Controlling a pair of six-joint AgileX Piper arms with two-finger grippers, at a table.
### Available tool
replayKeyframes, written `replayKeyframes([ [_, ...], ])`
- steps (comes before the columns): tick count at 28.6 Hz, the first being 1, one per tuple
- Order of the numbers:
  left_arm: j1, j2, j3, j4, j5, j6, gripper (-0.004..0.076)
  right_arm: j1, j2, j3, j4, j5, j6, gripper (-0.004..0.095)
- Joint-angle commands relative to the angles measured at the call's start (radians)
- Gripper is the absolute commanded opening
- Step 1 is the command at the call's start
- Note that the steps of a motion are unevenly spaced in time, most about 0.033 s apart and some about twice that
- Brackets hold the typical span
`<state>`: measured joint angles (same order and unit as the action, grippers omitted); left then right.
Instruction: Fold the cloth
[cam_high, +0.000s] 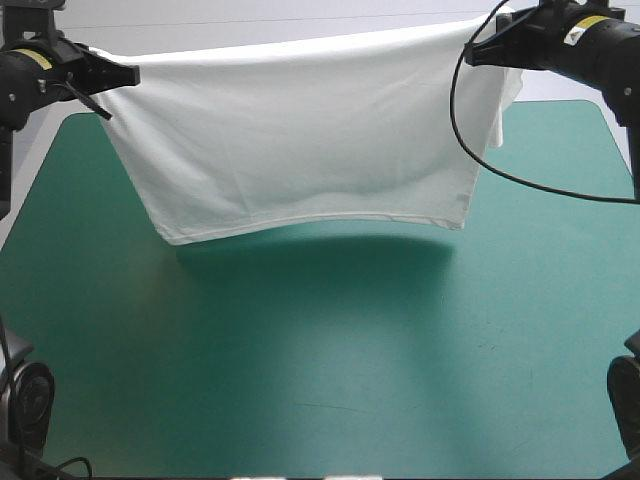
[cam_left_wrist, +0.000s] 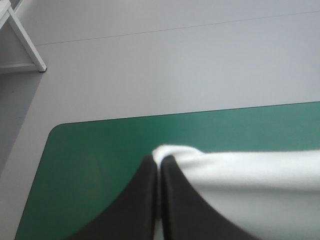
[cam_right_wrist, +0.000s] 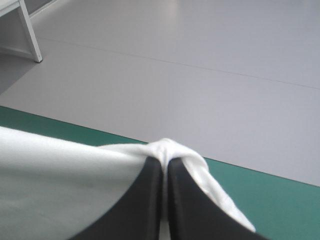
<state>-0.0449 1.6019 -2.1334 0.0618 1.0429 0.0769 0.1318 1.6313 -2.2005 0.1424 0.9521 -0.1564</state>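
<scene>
T-shirt (cam_high: 300, 140) pinched, stretched between left tool (cam_high: 128, 72), right tool (cam_high: 474, 52).

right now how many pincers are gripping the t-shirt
2: left pincer holds a raised corner of the T-shirt over the table's left side, right pincer the opposite corner.

White T-shirt (cam_high: 300, 140) hanging spread above table.

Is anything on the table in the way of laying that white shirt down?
Nothing visible. The T-shirt hangs between the left gripper and right gripper, both shut on it, and no object shows on the teal-green cover below; the part behind the shirt is hidden.
</scene>
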Motion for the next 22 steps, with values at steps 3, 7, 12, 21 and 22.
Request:
replayKeyframes([
  [3, 0.001, 0.087, -0.053, -0.003, -0.335, 0.001, -0.0008, -0.003, 0.086, -0.029, 0.050, -0.391, -0.025, -0.0019],
  [7, 0.001, 0.165, -0.175, -0.016, -0.382, 0.001, -0.0008, -0.003, 0.150, -0.043, 0.067, -0.603, -0.027, -0.0019],
  [12, 0.001, 0.228, -0.322, -0.016, -0.264, 0.010, -0.0008, -0.003, 0.168, -0.087, 0.067, -0.542, -0.044, -0.0019],
  [21, 0.001, 0.314, -0.334, -0.029, 0.024, 0.059, -0.0008, -0.024, 0.234, -0.085, 0.067, -0.172, -0.046, -0.0019],
  [22, 0.001, 0.337, -0.334, -0.031, 0.072, 0.070, -0.0008, -0.026, 0.250, -0.085, 0.067, -0.111, -0.046, -0.0019],
])
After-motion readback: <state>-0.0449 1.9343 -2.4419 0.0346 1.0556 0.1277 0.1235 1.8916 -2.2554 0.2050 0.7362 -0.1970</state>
